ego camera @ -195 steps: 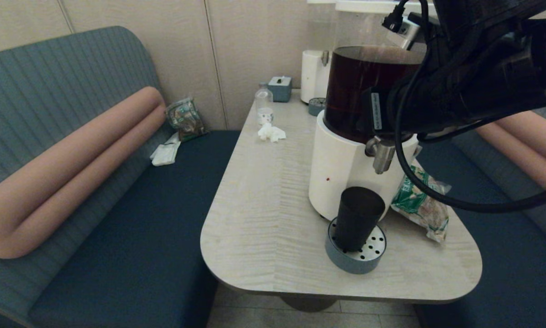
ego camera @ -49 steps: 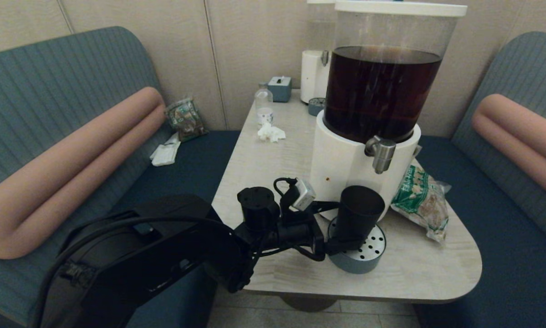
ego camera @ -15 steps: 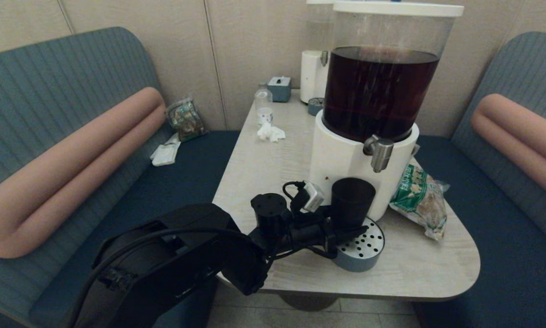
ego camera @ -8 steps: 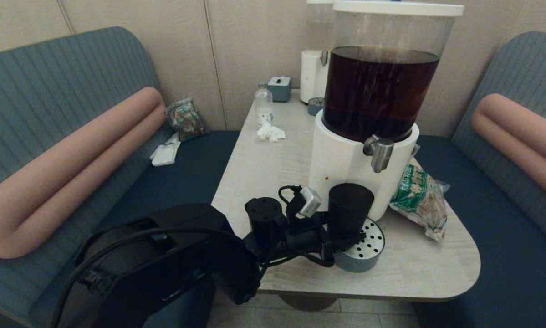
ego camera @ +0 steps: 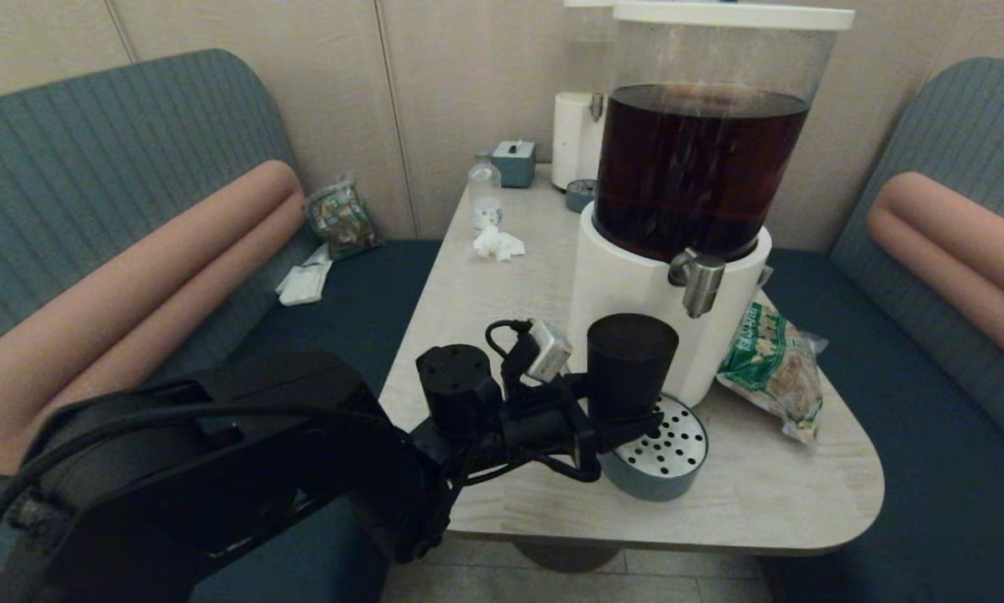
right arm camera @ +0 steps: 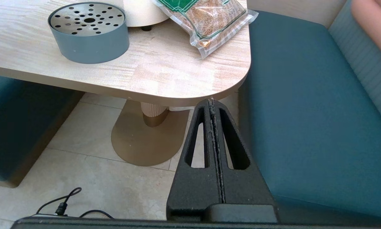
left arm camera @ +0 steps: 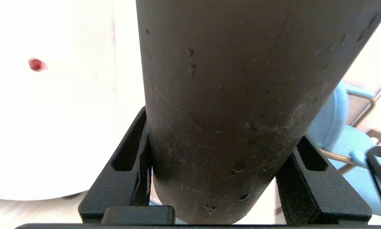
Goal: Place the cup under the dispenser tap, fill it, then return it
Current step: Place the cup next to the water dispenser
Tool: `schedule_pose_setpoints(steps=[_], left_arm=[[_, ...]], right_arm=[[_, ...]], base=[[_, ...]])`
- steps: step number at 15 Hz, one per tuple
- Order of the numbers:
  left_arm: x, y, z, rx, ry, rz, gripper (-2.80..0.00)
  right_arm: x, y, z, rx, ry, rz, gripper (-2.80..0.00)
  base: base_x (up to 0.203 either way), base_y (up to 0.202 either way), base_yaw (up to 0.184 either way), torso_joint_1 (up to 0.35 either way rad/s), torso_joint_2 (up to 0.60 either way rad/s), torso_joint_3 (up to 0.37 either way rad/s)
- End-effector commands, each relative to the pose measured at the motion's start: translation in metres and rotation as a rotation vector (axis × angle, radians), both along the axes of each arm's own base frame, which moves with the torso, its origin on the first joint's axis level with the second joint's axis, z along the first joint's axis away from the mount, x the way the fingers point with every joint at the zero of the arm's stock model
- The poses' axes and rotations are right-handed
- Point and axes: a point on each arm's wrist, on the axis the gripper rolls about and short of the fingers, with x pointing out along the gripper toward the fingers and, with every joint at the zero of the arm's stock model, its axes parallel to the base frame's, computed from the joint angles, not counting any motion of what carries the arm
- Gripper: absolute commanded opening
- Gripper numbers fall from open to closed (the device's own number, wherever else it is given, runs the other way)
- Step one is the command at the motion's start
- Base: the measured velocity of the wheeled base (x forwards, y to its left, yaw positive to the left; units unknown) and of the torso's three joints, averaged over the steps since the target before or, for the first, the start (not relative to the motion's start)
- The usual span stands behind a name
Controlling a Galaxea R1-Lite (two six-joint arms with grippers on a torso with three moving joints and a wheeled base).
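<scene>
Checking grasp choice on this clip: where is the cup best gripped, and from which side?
Low on its side wall, from the robot's left, as the left tool does now: the cup is upright, smooth and handleless, and the dispenser blocks the far side.

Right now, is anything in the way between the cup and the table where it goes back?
Nothing visible. The left gripper holds the cup above the drip tray's left edge, and the table beside it is bare.
</scene>
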Motion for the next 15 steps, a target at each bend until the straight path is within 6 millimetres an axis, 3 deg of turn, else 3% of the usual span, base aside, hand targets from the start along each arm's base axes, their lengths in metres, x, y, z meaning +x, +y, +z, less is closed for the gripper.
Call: schedule_pose_setpoints(steps=[1, 4, 10, 12, 15], left_arm=[[-0.009, 0.017, 0.021, -0.014, -0.020, 0.023, -2.80], [-0.010, 0.040, 0.033, -0.017, -0.023, 0.074, -2.80], [0.027, 0.124, 0.055, -0.049, -0.084, 0.310, -2.80], [0.045, 0.157, 0.043, -0.037, -0.076, 0.398, -2.80], [0.076, 0.181, 0.024, -0.038, -0.088, 0.458, -2.80]], right_arm=[[0.000, 0.000, 0.000, -0.001, 0.000, 0.001, -2.80], [0.000, 0.000, 0.000, -0.001, 0.001, 0.001, -2.80], [0.000, 0.000, 0.000, -0.001, 0.002, 0.001, -2.80], [0.000, 0.000, 0.000, -0.001, 0.002, 0.001, -2.80], [0.000, 0.000, 0.000, -0.001, 0.000, 0.001, -2.80]], base=[[0.000, 0.000, 0.000, 0.000, 0.00, 0.000], [0.000, 0.000, 0.000, 0.000, 0.00, 0.000], [0.000, 0.000, 0.000, 0.000, 0.00, 0.000], [0.000, 0.000, 0.000, 0.000, 0.00, 0.000], [0.000, 0.000, 0.000, 0.000, 0.00, 0.000]])
